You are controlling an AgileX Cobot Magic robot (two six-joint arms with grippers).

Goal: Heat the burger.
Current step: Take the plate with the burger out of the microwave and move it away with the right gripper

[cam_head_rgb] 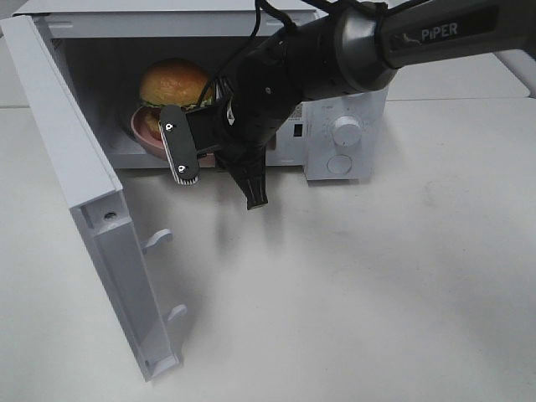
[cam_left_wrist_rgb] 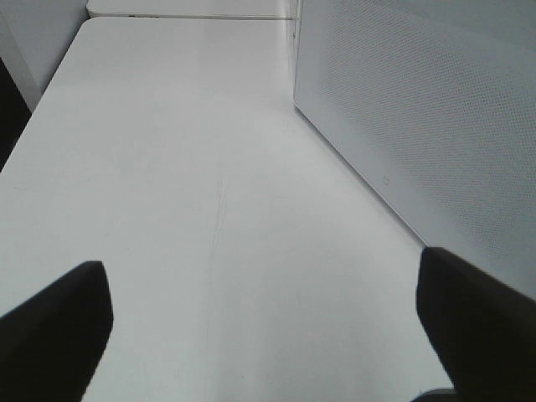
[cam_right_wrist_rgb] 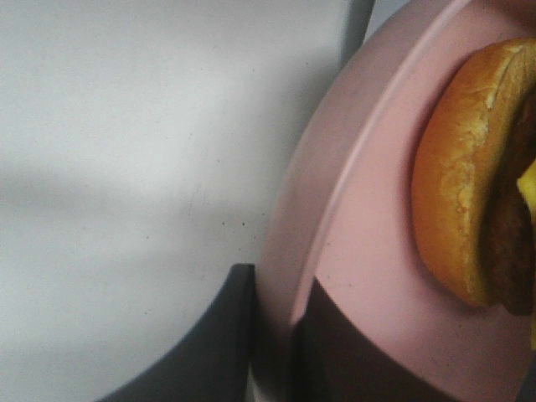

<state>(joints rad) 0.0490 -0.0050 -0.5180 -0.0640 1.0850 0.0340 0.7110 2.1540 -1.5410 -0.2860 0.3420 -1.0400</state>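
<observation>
The left gripper (cam_left_wrist_rgb: pixel 264 331) hangs wide open over the table (cam_left_wrist_rgb: pixel 184 167). Inside the open microwave (cam_head_rgb: pixel 343 134), the burger (cam_head_rgb: pixel 173 84) sits on a pink plate (cam_right_wrist_rgb: pixel 368 251). The right gripper (cam_right_wrist_rgb: pixel 272 335) pinches the plate's rim.

"PiPER" in white on right arm (cam_head_rgb: pixel 435 38); nothing else legible.
</observation>
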